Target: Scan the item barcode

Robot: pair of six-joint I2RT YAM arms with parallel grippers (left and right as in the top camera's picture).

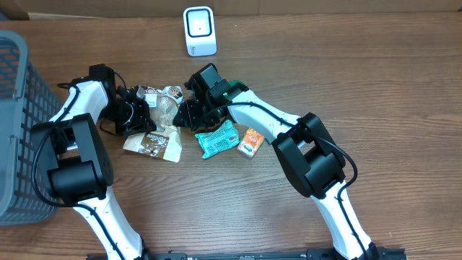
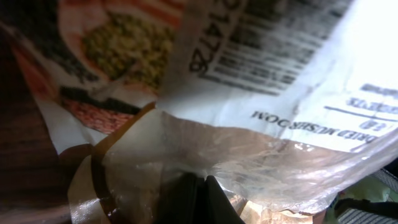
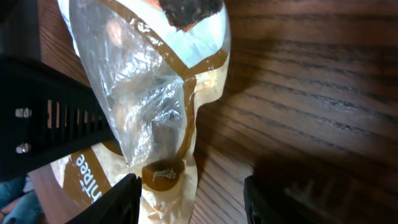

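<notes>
The left jaws were pressed together, pinching the clear edge of the packet [image 1: 167,101], whose barcode [image 2: 267,56] sat just beyond them. The right jaws stood spread, the packet's lower tip lying between them over the counter [image 3: 311,93].

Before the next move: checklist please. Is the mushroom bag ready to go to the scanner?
1. Left gripper shut on the mushroom bag: ok.
2. Right gripper jaws apart, not clamping the bag: ok.
3. Right fingers fully clear of the bag: cannot tell, its edge lies right beside one.
4. Barcode unobstructed on the bag: ok in the left wrist view.
5. Barcode facing the scanner: cannot tell.
6. Table between bag and scanner free of other items: ok.
</notes>
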